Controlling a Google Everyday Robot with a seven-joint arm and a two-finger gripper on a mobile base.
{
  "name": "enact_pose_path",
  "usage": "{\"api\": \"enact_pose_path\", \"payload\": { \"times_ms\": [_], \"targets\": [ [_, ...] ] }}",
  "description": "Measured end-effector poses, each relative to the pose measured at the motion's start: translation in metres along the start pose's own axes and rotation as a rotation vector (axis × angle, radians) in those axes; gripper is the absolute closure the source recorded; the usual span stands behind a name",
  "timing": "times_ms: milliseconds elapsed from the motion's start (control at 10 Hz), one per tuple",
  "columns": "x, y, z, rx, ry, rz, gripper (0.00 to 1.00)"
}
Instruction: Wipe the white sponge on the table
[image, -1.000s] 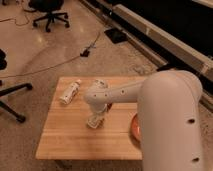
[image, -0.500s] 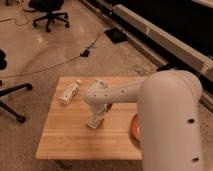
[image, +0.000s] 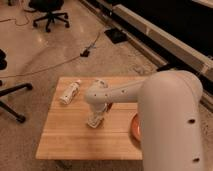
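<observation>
We see the white sponge (image: 94, 121) near the middle of the table (image: 65, 140), a small pale block directly under the gripper (image: 96, 117); which way its long axis runs we cannot tell, since the arm hides most of it. The arm (image: 165, 115) fills the right foreground as a thick white column; a slimmer link reaches left from it over the tabletop and bends down at a rounded joint, so the gripper points at the wood and meets the sponge; whether its fingers are spread or closed we cannot tell. A white bottle (image: 70, 92) lies on its side toward the far left corner; an orange plate (image: 134, 127) shows partly beside the arm. The tabletop is light planks; the floor is speckled; a black office chair (image: 47, 12) stands at the back, with cables (image: 60, 60) trailing across the floor.
</observation>
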Motion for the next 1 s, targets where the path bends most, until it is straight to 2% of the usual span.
{"api": "enact_pose_path", "payload": {
  "times_ms": [200, 600, 1000],
  "targets": [
    [-0.023, -0.013, -0.001, 0.002, -0.013, 0.03, 1.0],
    [-0.046, -0.013, -0.004, -0.002, -0.03, 0.052, 1.0],
    [-0.048, -0.015, -0.007, 0.005, -0.031, 0.057, 1.0]
  ]
}}
